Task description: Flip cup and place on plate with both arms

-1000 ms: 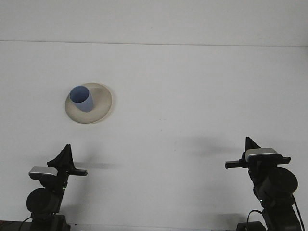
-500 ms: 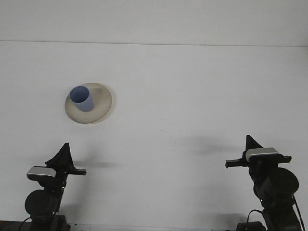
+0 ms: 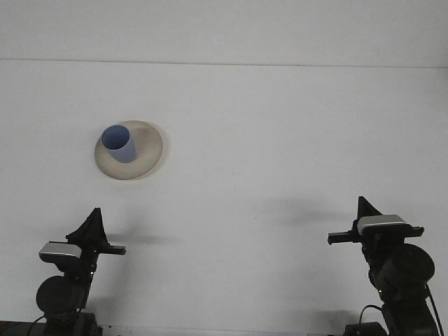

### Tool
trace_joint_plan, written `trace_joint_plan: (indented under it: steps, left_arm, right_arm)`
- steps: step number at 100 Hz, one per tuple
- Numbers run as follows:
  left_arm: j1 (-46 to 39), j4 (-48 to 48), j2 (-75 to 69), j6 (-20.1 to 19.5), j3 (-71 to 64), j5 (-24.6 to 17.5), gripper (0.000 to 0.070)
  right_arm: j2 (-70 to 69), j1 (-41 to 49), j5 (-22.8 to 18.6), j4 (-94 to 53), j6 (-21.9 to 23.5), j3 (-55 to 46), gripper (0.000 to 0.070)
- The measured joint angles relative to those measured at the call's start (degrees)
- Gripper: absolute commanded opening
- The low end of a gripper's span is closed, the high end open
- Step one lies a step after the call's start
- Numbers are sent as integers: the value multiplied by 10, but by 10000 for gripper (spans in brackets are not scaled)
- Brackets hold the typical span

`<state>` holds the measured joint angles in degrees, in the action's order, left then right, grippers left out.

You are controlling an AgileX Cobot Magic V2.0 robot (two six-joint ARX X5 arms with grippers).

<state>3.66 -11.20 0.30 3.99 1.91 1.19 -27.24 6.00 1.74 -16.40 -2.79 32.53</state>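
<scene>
while upright, cup [image 3: 118,143] sits on plate [image 3: 143,159].

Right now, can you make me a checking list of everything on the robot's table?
Surface: white table, bare apart from the job's things.
Job's things: blue cup stands open end up on the tan plate, toward the plate's left side.
Clutter: nothing seen.
Claws: left claw and right claw both sit low near the front edge, far from the cup, holding nothing; both shut.
Cables: a dark cable curves by the right arm's base.
Surroundings: plain white wall behind the table.
</scene>
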Motion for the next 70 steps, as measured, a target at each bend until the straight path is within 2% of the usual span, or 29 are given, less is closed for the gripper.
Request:
trace_joint_plan:
  steps: [10,24,35,70]
  left_arm:
    - [0,0,0,0,0,0,12]
    - [0,0,0,0,0,0,12]
    - [0,0,0,0,0,0,12]
    - [0,0,0,0,0,0,12]
  right_arm:
    - [0,0,1,0,0,0,0]
    - [7,-2,29,14,-1,0,0]
    - [35,-10,30,43,-2,-14,0]
    - [183,-49,30,159,-2,-162,0]
